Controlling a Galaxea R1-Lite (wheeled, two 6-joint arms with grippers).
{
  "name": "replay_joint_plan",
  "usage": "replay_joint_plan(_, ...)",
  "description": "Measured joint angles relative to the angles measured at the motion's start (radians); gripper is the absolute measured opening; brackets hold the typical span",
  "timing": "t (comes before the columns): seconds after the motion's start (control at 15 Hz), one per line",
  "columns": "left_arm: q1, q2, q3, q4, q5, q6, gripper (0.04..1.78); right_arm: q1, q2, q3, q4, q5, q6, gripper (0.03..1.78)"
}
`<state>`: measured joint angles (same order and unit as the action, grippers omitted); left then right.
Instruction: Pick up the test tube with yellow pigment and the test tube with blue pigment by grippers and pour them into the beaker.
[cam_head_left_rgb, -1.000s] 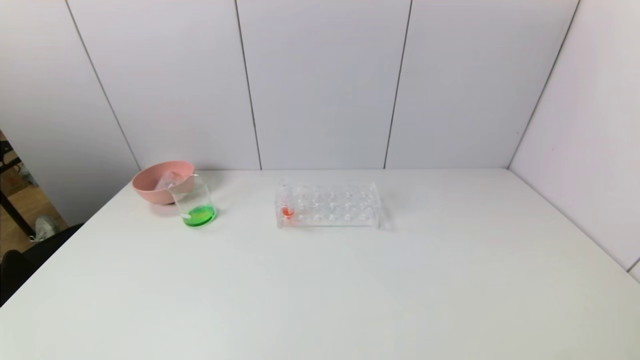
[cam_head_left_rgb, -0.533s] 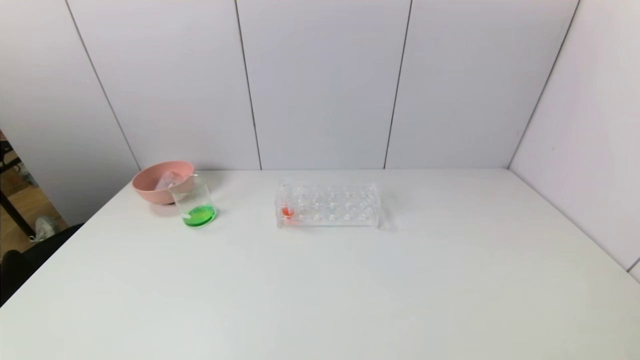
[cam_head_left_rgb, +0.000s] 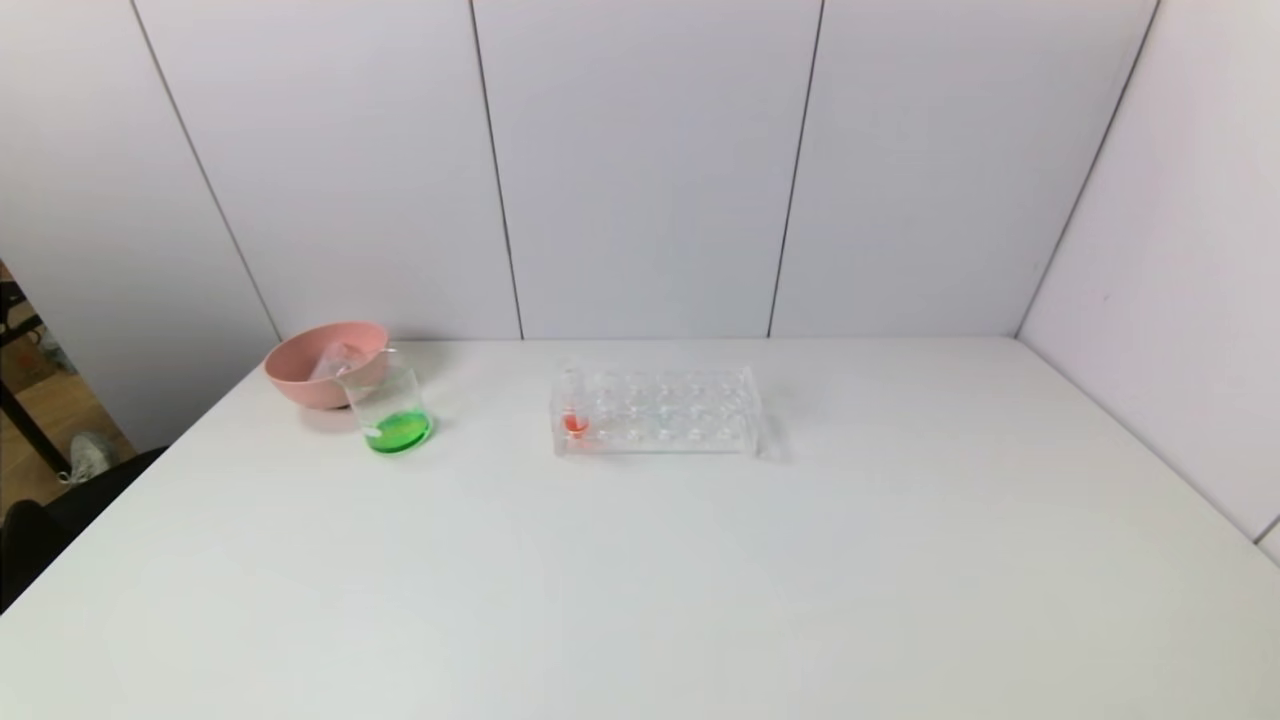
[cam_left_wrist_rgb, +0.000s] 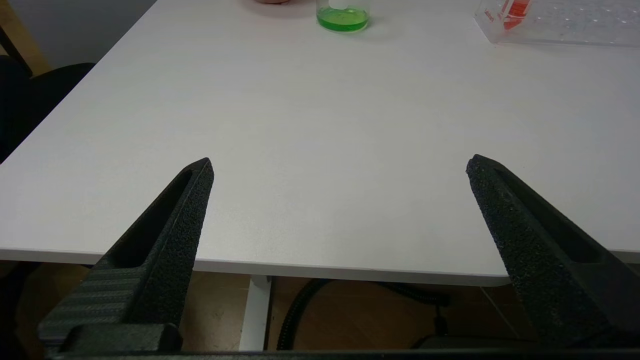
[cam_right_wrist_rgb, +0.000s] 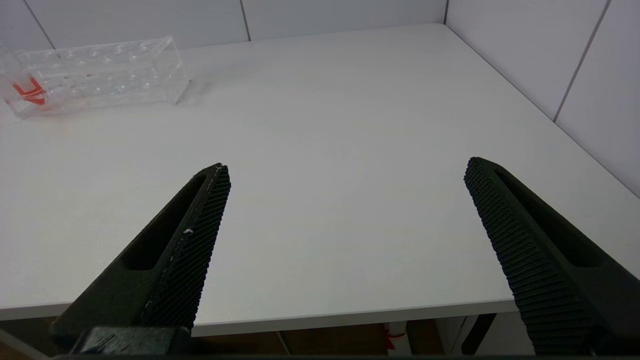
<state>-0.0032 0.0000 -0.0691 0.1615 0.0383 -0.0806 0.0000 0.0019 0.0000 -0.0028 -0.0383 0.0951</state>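
Standing upright beside pink bowl (cam_head_left_rgb: 325, 362), beaker (cam_head_left_rgb: 393, 412) holds green liquid.

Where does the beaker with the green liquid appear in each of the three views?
Head view: the beaker stands at the far left of the table, in front of the pink bowl.
Left wrist view: its base shows at the top edge, cut off.
Right wrist view: not in it.
Shared landmark: the clear tube rack.

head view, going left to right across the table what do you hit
pink bowl → beaker holding green liquid → clear tube rack, its one red-tipped tube at the left end
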Motion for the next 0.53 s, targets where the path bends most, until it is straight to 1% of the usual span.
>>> replay_joint_plan(0.53, 0.000, 0.000, 0.000, 0.001, 0.000, 0.000, 1.76, 0.000, 0.000, 0.000, 0.000, 0.000, 0.001, 1.71)
